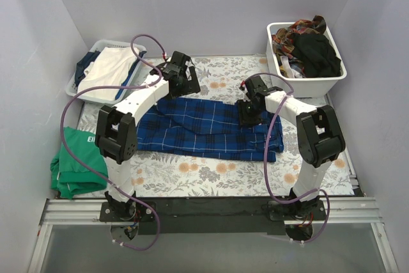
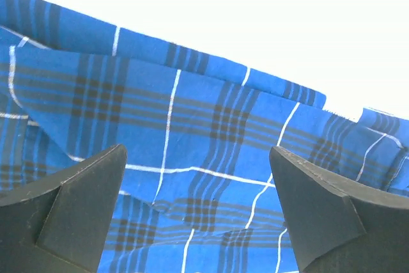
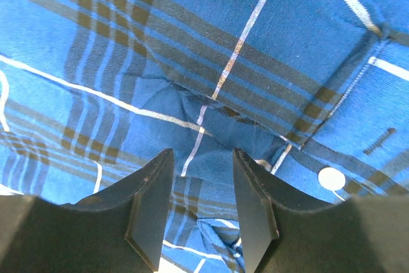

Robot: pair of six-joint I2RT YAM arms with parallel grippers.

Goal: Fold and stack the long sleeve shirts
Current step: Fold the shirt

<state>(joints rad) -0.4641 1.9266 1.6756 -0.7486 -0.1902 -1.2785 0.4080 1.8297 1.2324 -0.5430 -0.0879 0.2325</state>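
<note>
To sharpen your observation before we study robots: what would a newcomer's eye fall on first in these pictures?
The blue plaid shirt spread across the middle of the floral tablecloth stands out first, the left claw wide open at its far left edge, the right claw narrowly open above its right part. Next come the white basket heaped with dark clothes at the far right and the green garment at the near left.

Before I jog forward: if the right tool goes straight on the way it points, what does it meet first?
The right tool would meet the blue plaid shirt, at the puckered fold just ahead, likely very close.
</note>
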